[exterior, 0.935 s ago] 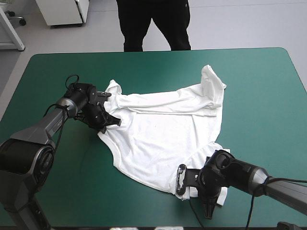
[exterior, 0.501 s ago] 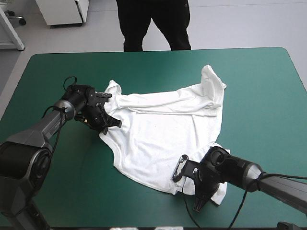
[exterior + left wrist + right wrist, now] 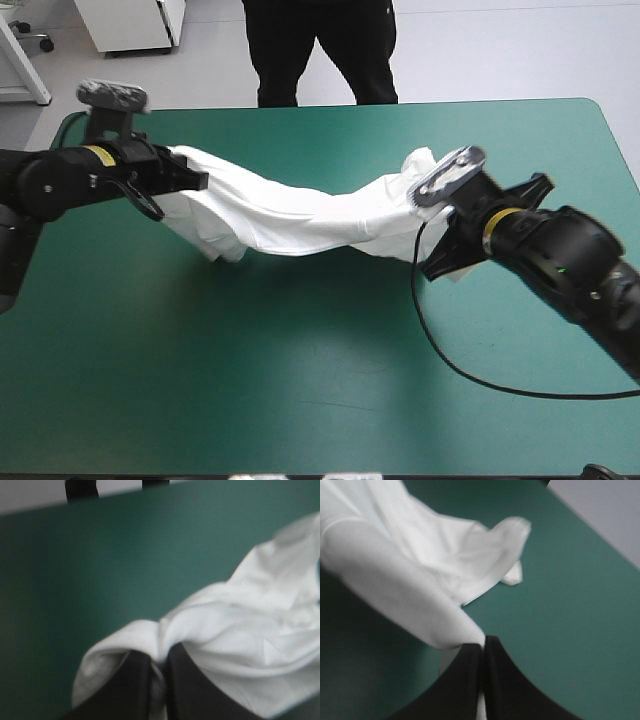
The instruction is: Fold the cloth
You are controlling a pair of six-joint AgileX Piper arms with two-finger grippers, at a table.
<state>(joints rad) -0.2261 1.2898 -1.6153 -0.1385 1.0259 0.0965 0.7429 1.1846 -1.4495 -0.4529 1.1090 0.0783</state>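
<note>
Teal-green surface [image 3: 300, 400] below. White T-shirt [image 3: 290, 220] held up over far half, strung out, sagging in middle. Left pincer [image 3: 159, 662] clenched on left end. Right pincer [image 3: 483, 642] clenched on right end, loose cloth drooping beside it.

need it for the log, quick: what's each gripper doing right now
left gripper: shut on the T-shirt
right gripper: shut on the T-shirt
</note>
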